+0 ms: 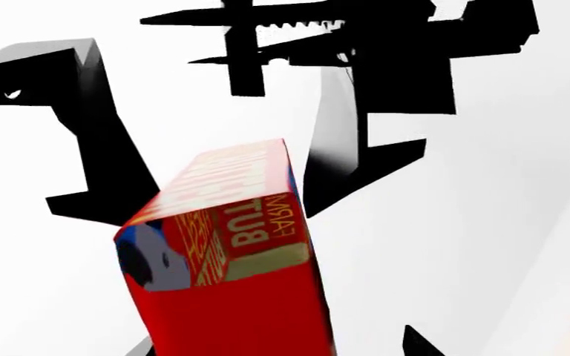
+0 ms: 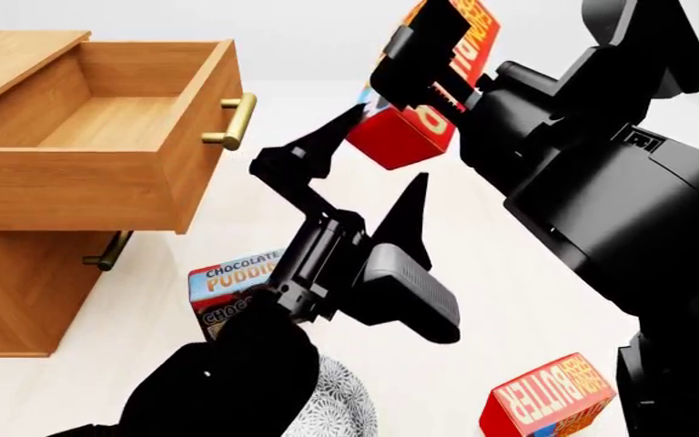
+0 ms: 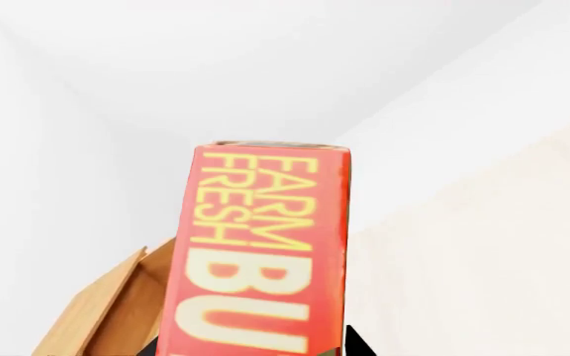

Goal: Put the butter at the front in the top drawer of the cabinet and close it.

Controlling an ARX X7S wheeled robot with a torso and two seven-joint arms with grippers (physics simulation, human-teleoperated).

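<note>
Butter (image 2: 417, 127): we see it held aloft, clamped by the right gripper (image 2: 429, 68), partly hidden.
Left gripper (image 2: 368, 173): spread wide, holding nothing.
Top drawer (image 2: 95, 150): pulled out of the cabinet (image 2: 10, 282), well apart from the butter.

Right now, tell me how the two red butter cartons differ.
The lifted red butter carton is held in the air in the right hand, level with the open wooden top drawer; the other red butter carton lies on the floor, untouched. Both share the same red-and-yellow lettering.
</note>
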